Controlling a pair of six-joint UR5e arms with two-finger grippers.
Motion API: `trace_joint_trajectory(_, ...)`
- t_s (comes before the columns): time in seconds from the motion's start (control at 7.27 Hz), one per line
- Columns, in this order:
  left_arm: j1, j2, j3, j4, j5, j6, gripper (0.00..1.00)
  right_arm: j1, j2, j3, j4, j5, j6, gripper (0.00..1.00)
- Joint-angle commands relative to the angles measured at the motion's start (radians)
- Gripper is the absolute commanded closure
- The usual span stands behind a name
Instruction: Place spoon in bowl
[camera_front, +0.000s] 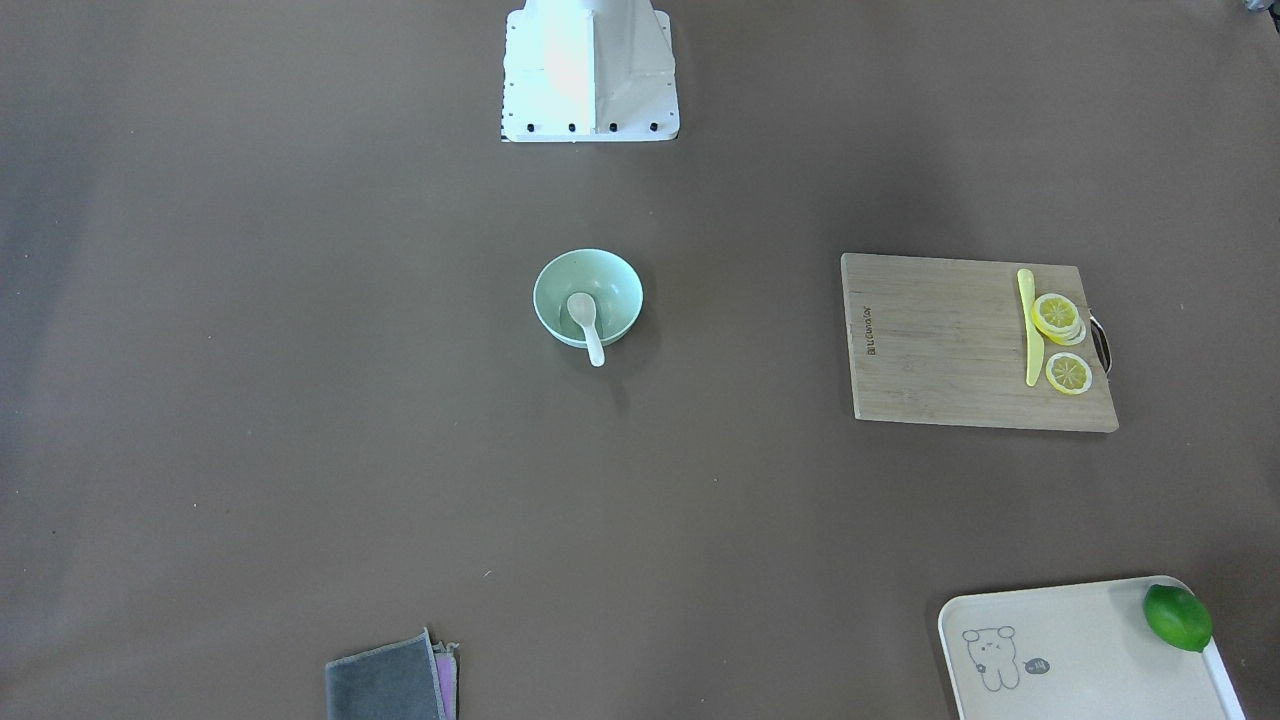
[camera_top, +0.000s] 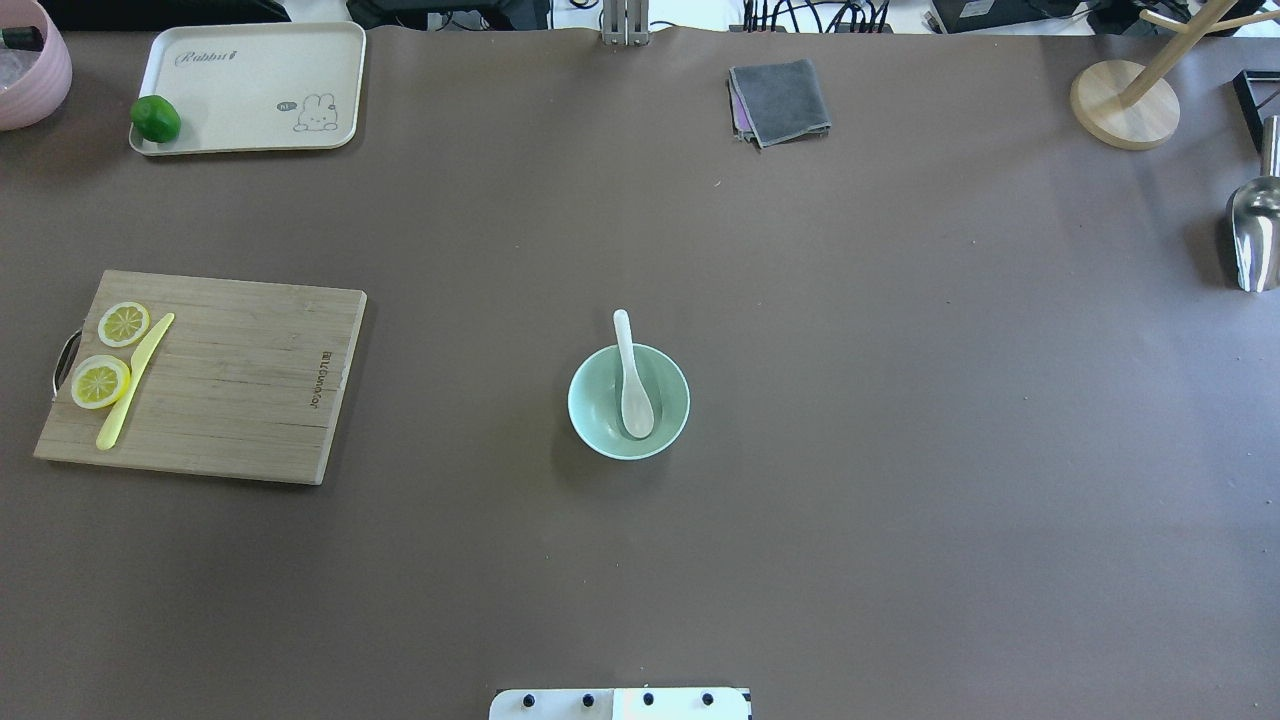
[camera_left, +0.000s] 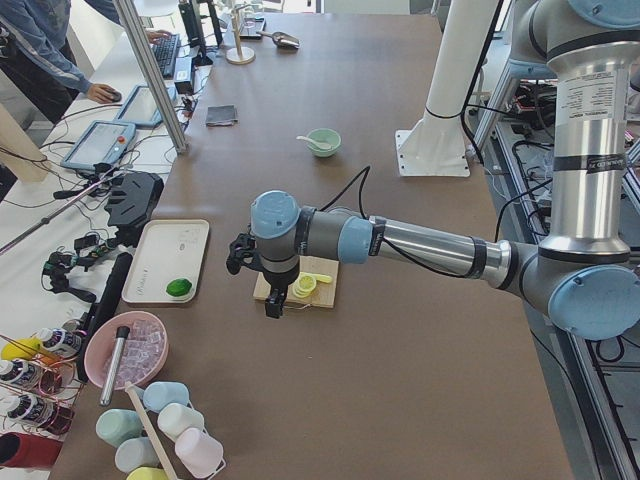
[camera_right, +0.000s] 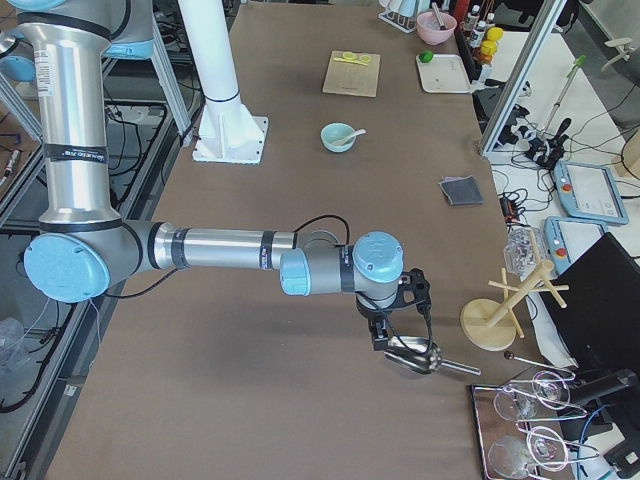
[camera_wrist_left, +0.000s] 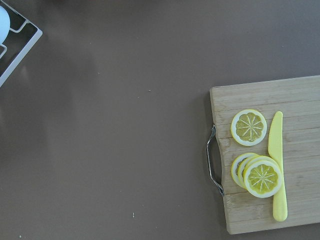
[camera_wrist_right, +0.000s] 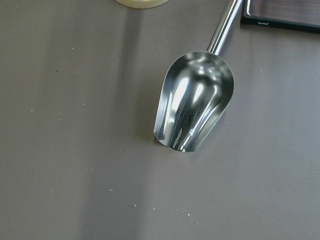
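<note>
Spoon (camera_top: 634, 385): you will find its scoop resting inside the bowl (camera_top: 592, 402), with the handle leaning over the rim on the side away from the robot.
Bowl: mid-counter (camera_top: 900, 420).
Left end effector (camera_left: 270, 303): hangs above the cutting board (camera_top: 240, 380); whether open or closed, cannot tell.
Right end effector (camera_right: 382, 338): hangs above the metal scoop (camera_wrist_right: 192, 107); likewise cannot tell.

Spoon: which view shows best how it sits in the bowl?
Overhead exterior: the spoon lies with its scoop inside the bowl, handle over the far rim. Front-facing nearly matches; side views show it tiny; wrist cameras miss it.
</note>
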Motion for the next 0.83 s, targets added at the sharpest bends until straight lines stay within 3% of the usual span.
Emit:
trace_joint_trajectory(0.0, 0.0, -0.002, 0.003, 0.0, 0.009, -0.001, 0.02, 0.0, -0.004, 0.001, 0.0, 0.003, 0.002, 0.0)
trace_joint_trajectory(0.69, -0.002, 0.009, 0.005, 0.0, 0.011, 0.0, 0.02, 0.0, 0.004, 0.008, 0.001, 0.005, 0.002, 0.0)
